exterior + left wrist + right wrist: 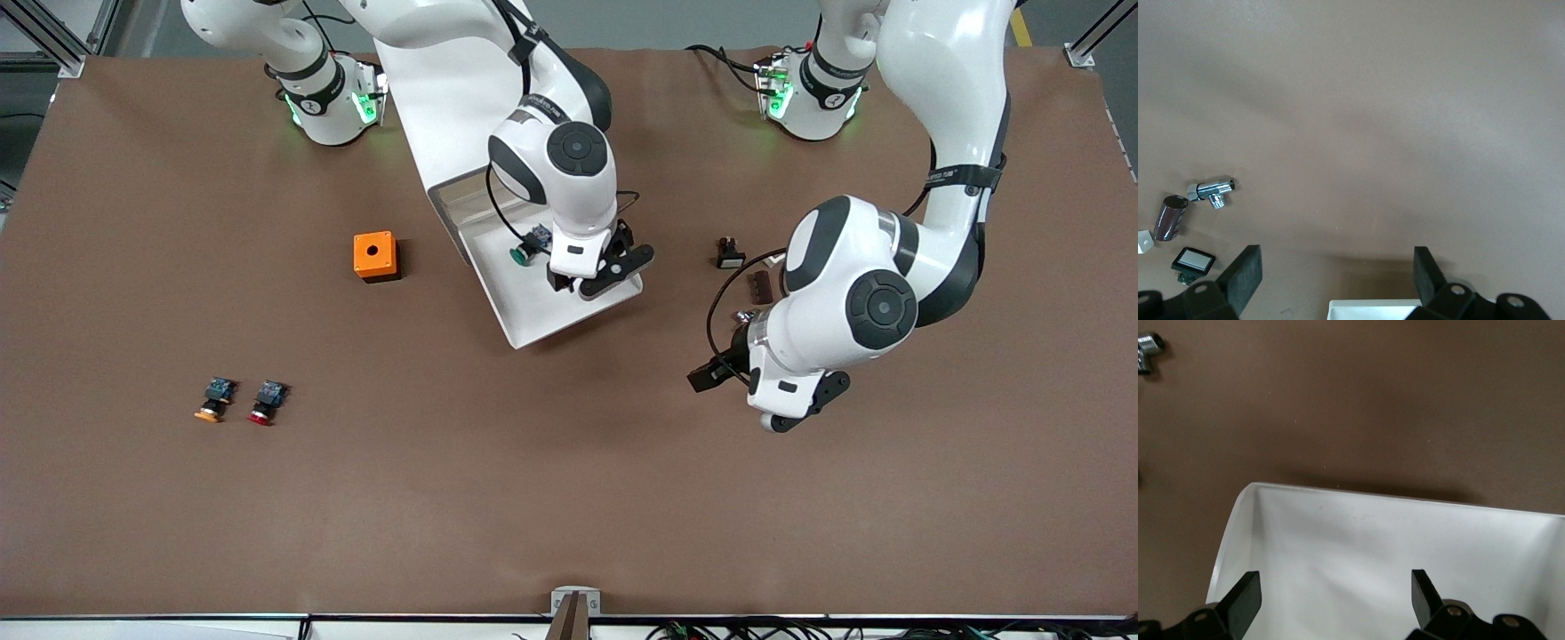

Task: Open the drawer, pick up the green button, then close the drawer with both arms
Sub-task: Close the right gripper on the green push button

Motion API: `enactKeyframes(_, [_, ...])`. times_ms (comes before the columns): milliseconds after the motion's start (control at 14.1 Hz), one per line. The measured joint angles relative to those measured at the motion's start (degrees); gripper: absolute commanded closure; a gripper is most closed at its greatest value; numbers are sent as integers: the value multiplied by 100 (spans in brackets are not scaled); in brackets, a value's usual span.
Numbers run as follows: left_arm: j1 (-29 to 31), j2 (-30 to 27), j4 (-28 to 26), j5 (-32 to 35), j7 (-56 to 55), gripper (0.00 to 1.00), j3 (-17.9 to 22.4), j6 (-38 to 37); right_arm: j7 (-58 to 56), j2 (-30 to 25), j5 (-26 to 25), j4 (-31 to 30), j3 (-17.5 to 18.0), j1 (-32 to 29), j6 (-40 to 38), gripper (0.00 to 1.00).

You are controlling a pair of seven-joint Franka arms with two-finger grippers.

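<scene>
Your front view is showing the button [522, 253] lying in the open drawer [533, 311]; neither wrist view is catching it. The right gripper [1335, 593] is hanging over the drawer, jaws spread wide, gripping nothing. The left gripper [1338, 273] is waiting over bare bench [1371, 133] toward the left arm's end, jaws released, empty.

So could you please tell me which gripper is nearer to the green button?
Right. The right gripper hangs open over the open drawer, beside the green button in it; the left gripper, also open, is over bare table.
</scene>
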Motion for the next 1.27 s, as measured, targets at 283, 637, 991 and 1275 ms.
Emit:
enactKeyframes(283, [9, 3, 0, 0, 0, 0, 1, 35, -496, 73, 0, -140, 5, 150, 60, 3])
enactKeyframes(637, [15, 28, 0, 0, 0, 0, 2, 68, -1387, -2, 1, -432, -51, 85, 60, 3])
enactKeyframes(991, [20, 46, 0, 0, 0, 0, 2, 106, -1895, -314, 1, -637, -72, -109, -265, 3])
enactKeyframes(1275, [23, 56, 0, 0, 0, 0, 2, 108, -1943, -583, 4, -972, -56, -104, -348, 3])
